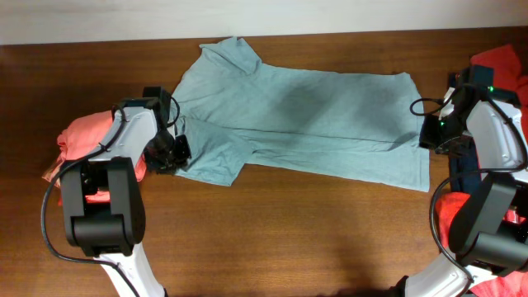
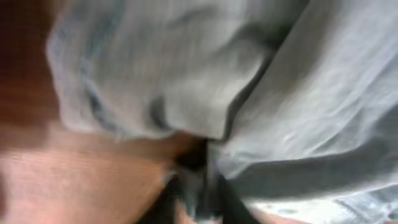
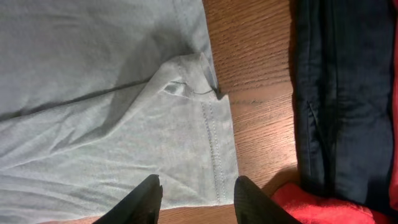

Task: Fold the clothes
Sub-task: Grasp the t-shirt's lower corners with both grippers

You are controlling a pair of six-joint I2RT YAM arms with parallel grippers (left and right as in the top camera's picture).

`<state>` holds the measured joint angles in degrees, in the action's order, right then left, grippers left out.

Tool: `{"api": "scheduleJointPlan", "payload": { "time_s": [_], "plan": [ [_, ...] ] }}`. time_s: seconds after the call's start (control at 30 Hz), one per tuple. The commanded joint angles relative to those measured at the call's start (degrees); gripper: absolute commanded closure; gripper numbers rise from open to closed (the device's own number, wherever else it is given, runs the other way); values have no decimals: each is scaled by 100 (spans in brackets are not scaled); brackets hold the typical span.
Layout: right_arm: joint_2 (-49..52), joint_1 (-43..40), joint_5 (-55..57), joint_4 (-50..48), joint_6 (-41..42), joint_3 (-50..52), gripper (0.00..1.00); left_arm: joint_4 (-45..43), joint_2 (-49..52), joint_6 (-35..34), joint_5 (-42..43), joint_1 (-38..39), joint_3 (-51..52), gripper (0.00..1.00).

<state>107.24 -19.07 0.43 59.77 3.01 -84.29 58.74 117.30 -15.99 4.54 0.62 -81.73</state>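
Observation:
A light grey-green T-shirt [image 1: 305, 115] lies spread across the wooden table, its lower part folded up along a lengthwise crease. My left gripper [image 1: 171, 151] is at the shirt's left sleeve. The left wrist view is blurred, but the dark fingers [image 2: 200, 190] look shut on a bunch of the shirt's cloth [image 2: 186, 74]. My right gripper [image 1: 432, 132] is at the shirt's right hem. In the right wrist view its fingers [image 3: 198, 196] are open, just above the hem corner [image 3: 214, 155], and hold nothing.
An orange-red garment [image 1: 82, 136] lies behind the left arm. On the right are a dark navy garment [image 3: 339, 93] and red clothes [image 3: 311, 208], close to the shirt's hem. More red cloth [image 1: 503, 62] lies at the far right.

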Motion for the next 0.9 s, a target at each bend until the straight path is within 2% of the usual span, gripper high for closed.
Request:
{"api": "scheduleJointPlan", "payload": {
  "time_s": [0.0,0.13,0.27,0.4,0.53,0.67,0.77,0.87],
  "plan": [
    [17,37,22,2,26,50,57,-114,39,20,81,13,81,100],
    [17,37,24,11,26,52,57,-168,39,85,310,11,68,100],
    [17,37,24,24,26,52,57,-63,2,675,1768,9,-175,100],
    [17,37,24,24,26,52,57,-177,-109,688,2625,-4,-743,100],
    [17,37,24,26,26,52,57,-739,-118,616,2570,-4,-1482,100],
    [17,37,22,46,26,52,57,-1340,-118,153,2236,-4,-1803,100],
    [17,37,24,44,26,52,57,-1504,-116,79,2218,2,-1801,83],
    [17,37,24,42,26,52,57,-1375,-101,81,2184,2,-1786,80]
  ]
}}
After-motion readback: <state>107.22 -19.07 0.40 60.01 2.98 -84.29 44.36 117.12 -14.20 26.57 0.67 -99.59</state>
